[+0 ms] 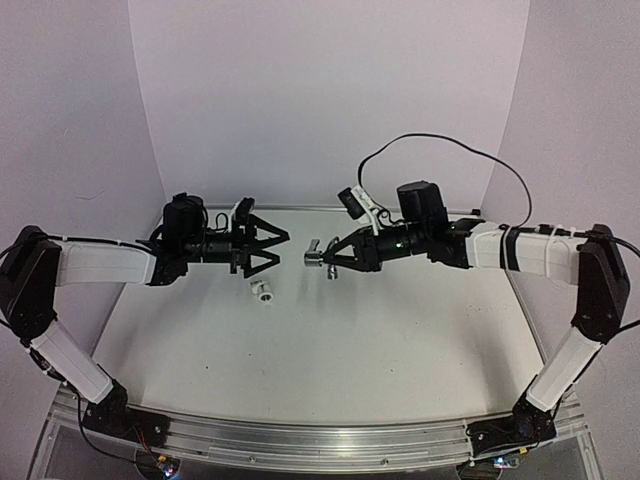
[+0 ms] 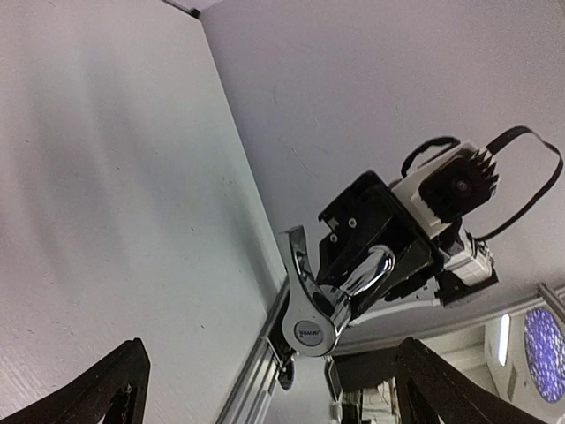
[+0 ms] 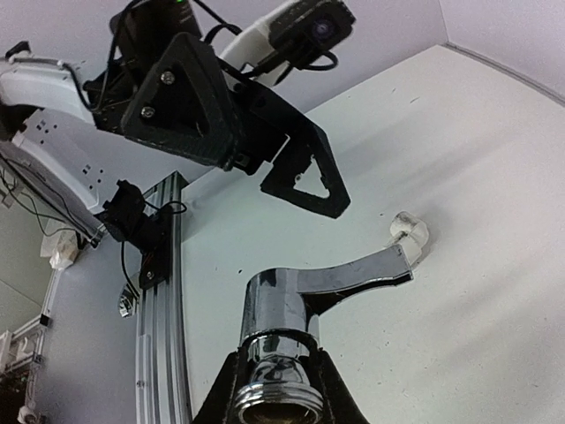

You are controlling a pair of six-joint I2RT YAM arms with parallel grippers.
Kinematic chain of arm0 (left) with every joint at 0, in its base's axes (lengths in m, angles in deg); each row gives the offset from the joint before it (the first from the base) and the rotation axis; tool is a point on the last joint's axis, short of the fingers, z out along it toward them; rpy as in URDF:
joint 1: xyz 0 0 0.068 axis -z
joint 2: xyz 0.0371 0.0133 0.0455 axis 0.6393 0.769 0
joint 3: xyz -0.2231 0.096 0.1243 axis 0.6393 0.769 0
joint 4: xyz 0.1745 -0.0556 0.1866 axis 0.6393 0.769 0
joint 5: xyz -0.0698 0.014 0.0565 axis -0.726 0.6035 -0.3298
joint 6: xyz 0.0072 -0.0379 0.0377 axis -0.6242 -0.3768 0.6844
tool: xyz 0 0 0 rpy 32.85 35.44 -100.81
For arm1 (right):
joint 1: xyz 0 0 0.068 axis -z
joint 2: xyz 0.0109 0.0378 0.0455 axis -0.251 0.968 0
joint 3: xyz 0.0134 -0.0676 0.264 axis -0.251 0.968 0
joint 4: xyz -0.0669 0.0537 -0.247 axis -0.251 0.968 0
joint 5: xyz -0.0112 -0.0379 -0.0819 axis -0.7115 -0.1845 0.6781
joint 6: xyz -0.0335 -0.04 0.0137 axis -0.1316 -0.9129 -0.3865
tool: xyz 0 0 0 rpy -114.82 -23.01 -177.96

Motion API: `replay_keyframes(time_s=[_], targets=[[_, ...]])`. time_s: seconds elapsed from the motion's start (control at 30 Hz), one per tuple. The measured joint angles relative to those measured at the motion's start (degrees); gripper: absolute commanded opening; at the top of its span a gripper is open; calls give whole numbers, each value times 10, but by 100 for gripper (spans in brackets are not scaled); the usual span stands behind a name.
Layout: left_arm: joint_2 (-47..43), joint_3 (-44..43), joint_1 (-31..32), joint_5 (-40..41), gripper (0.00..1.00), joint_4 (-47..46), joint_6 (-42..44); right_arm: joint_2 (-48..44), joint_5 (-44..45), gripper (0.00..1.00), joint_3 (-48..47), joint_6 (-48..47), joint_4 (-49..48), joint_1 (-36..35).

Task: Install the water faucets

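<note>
We are clamping the faucet (image 1: pixel 316 254) in our right gripper (image 1: pixel 330 263) above the table (image 1: pixel 400 340), our left gripper (image 1: pixel 283 249) gaping wide, holding nothing, at its 9 o'clock. A white fitting (image 1: pixel 260 291) is lying on the table at the faucet's 7 o'clock.

The tap (image 3: pixel 291 305) is mirror-bright silver, with dark reflections streaking its body. The left claw (image 1: pixel 283 250) and right claw (image 1: pixel 332 262) are matte black. The arms (image 1: pixel 105 262) have white shells with black joints. The elbow fitting (image 1: pixel 261 291) is white and slightly translucent. The worktop (image 1: pixel 400 340) is plain off-white, faintly speckled. The cable (image 1: pixel 430 136) is black, the rail (image 1: pixel 300 440) brushed silver, and the walls (image 1: pixel 330 100) pale lilac-grey.
</note>
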Motion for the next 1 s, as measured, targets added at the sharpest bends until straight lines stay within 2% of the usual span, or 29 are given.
replay_keyframes(time_s=[0.1, 0.17, 0.3, 0.43, 0.7, 0.77, 0.8, 0.87, 0.9, 1.0], targets=[[27, -35, 40, -27, 98, 5, 4, -20, -11, 0, 2, -38, 17, 2], [51, -68, 68, -41, 92, 6, 5, -21, -17, 0, 2, -54, 26, 2], [71, -100, 97, -55, 70, 3, 3, -21, -22, 0, 2, -65, 45, 2], [72, -102, 97, -56, 47, 8, 8, -20, -37, 0, 0, -54, 46, 2], [68, -101, 91, -51, 2, 3, 31, 2, -101, 0, -26, 27, 48, 14], [60, -98, 92, -42, 0, 3, 42, 11, -120, 2, -35, 58, 45, 18], [55, -95, 92, -36, 0, 3, 47, 16, -129, 9, -41, 77, 43, 19], [44, -89, 92, -25, 0, 4, 57, 25, -142, 47, -49, 118, 37, 20], [40, -87, 93, -18, 0, 3, 60, 26, -145, 61, -49, 147, 25, 20], [27, -84, 93, 15, 0, 4, 67, 28, -133, 81, -38, 232, -17, 20]])
